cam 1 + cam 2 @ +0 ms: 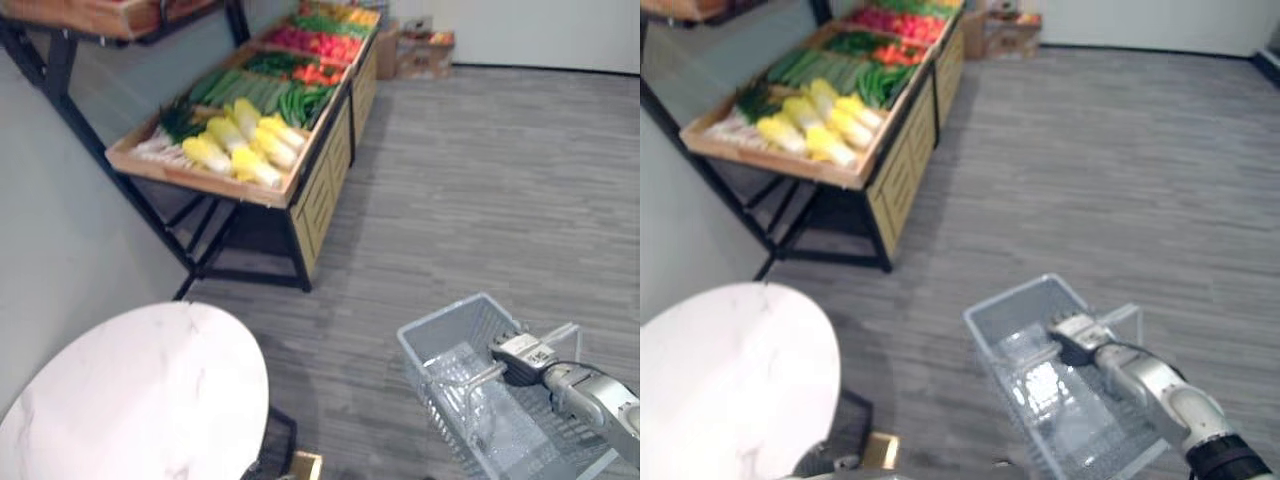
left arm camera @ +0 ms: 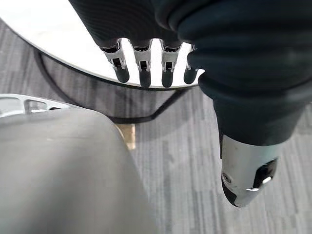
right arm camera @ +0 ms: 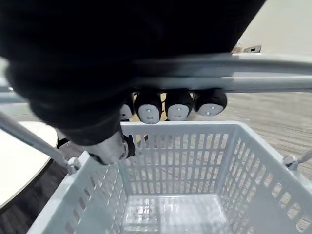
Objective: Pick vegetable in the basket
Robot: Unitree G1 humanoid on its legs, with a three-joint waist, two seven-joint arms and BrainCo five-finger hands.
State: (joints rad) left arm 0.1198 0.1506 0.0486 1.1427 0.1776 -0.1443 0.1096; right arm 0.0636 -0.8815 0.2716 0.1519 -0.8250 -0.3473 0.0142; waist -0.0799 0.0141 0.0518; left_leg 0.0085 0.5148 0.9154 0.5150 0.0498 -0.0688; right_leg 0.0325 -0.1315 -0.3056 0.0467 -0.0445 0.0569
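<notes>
A grey plastic basket [image 1: 440,322] hangs at the lower right over the floor. My right hand [image 1: 522,355] is shut on its metal handle [image 3: 253,80], with its fingers [image 3: 178,105] curled over the bar. The basket's floor [image 3: 170,214] is bare. Vegetables lie on a wooden stand [image 1: 200,180] at the upper left, well away from the basket: yellow-white cabbages [image 1: 250,145] in front, long green ones [image 1: 250,90] behind them and red ones [image 1: 320,42] further back. My left hand [image 2: 141,63] hangs open with straight fingers beside the round table, holding nothing.
A round white marble table [image 1: 140,400] on a black frame stands at the lower left. The stand has black metal legs and slatted wooden sides. Cardboard boxes [image 1: 420,50] sit against the far wall. Grey plank floor spreads between the stand and the basket.
</notes>
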